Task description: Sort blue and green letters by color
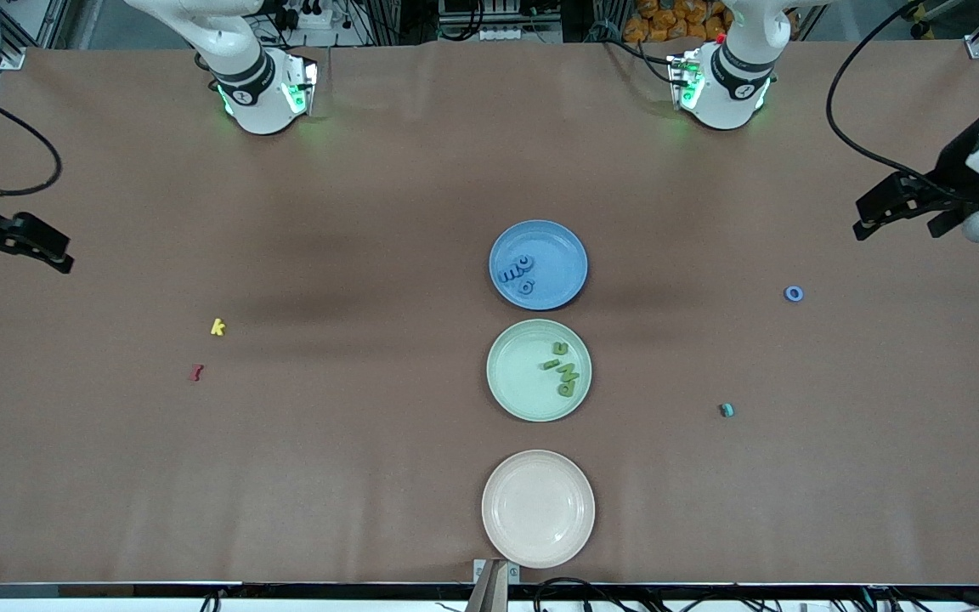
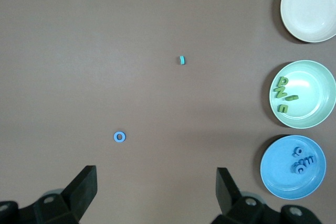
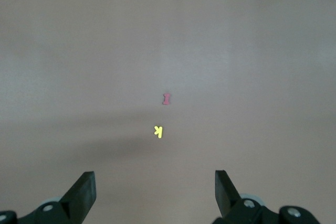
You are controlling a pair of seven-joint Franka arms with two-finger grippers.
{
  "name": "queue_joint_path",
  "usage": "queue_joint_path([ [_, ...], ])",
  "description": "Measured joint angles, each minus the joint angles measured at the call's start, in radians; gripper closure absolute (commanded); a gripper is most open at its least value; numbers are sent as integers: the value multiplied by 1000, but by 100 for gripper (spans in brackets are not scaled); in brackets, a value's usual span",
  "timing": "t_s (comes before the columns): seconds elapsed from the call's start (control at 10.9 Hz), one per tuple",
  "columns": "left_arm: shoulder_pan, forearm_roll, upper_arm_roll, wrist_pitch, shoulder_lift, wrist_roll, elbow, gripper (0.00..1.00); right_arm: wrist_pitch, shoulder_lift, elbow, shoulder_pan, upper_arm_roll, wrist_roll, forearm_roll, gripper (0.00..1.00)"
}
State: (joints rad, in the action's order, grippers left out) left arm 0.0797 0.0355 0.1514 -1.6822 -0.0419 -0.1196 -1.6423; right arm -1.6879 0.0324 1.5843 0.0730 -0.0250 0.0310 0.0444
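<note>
Starting at the right arm's end of the table, the right tool (image 1: 48, 246) hangs at mid-height on the frame's edge, jaws spread wide and holding nothing. That arm is moving. Only the yellow "k" (image 1: 217, 327) and the dark red letter (image 1: 196, 372) lie near it. Neither belongs to the sort, so a reach from here would likely pick up the wrong piece.

Down the centre of the frame run three plates. The blue plate (image 1: 566, 242) is uppermost and holds blue letters (image 1: 515, 270). The green plate (image 1: 511, 382) sits below it with green letters (image 1: 564, 372). The pale plate (image 1: 538, 544) is lowest and bare.

Toward the left arm's end two pieces are still loose on the table: a teal piece (image 1: 727, 410) in the lower part of the frame and a blue "o" (image 1: 794, 294) higher up. The teal shade falls between the two colours, so it may end up on the wrong plate. The "o" is low and tiny, and closing fingers could skid it away instead of pinching it.

The left tool (image 1: 868, 217) hovers at the frame's edge above the "o", jaws fully apart, empty, touching nothing.
</note>
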Motion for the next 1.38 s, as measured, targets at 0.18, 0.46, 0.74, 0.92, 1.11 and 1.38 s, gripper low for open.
queue_joint_path([
  [0.18, 1, -1, -1, 27, 54, 0, 58, 0, -1, -22, 8, 3, 22, -16, -14, 0],
  [0.46, 0, -36, 0, 23, 110, 0, 68, 0, -1, -29, 9, 13, 21, -20, -21, 0],
  [0.74, 0, -44, 1, 20, 114, 0, 69, 0, -2, -29, 10, 14, 16, -40, -23, 0],
  [0.92, -1, -46, 14, 20, 114, 0, 72, 0, -3, -29, 10, 14, 14, -82, -29, 0],
  [1.11, -3, -48, 20, -8, 116, -1, 73, 0, -3, -29, 10, 14, 14, -110, -43, 0],
  [1.38, -5, -48, 25, -48, 139, 0, 72, 0, -3, -29, 10, 14, 14, -118, -46, 0],
])
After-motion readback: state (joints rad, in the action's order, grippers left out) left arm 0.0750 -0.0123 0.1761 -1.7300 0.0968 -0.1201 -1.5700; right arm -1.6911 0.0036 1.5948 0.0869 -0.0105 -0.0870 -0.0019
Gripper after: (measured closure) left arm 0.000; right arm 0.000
